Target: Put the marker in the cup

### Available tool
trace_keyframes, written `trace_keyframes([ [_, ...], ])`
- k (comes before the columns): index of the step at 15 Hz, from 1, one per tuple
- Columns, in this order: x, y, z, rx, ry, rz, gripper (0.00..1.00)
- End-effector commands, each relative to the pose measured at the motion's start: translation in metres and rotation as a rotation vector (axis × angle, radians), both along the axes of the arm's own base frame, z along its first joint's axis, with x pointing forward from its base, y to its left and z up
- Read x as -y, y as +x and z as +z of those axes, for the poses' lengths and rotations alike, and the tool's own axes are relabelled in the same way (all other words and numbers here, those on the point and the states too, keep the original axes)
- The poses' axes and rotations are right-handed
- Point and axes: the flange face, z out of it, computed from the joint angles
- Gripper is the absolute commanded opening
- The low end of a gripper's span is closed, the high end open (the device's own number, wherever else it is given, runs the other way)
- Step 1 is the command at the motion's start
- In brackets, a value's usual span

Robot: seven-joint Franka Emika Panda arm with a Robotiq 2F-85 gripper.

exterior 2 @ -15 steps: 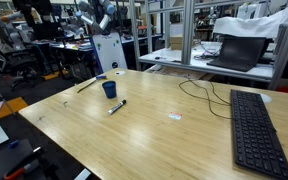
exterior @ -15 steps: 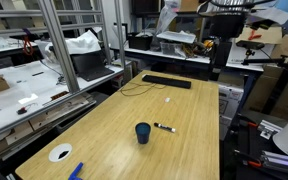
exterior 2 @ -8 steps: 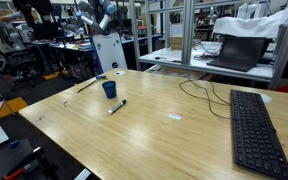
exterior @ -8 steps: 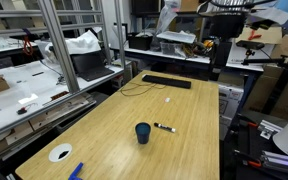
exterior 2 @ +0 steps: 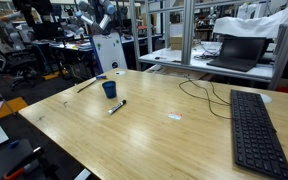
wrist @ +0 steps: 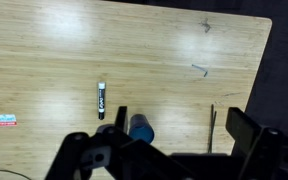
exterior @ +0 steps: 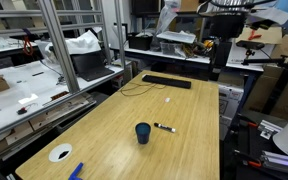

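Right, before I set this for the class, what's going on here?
Nothing is being handled yet. The marker lies flat on the wooden table, close beside the upright dark blue cup but apart from it. In the wrist view the gripper hangs well above both, jaws wide apart, holding nothing. A keyboard sits further along the table.
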Motion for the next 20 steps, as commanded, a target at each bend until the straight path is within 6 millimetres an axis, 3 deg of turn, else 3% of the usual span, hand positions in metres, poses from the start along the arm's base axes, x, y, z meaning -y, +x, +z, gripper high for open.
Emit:
trace_keyframes([
  [1,0.000,0.000,0.001,-0.001,0.000,0.000,1.00],
  [5,-0.003,0.012,-0.018,-0.026,-0.017,-0.007,1.00],
  [12,0.007,0.059,-0.095,-0.044,-0.032,-0.050,1.00],
  [16,0.004,0.075,-0.137,-0.043,-0.030,-0.063,1.00],
  [20,0.004,0.092,-0.140,0.078,-0.071,-0.049,1.00],
])
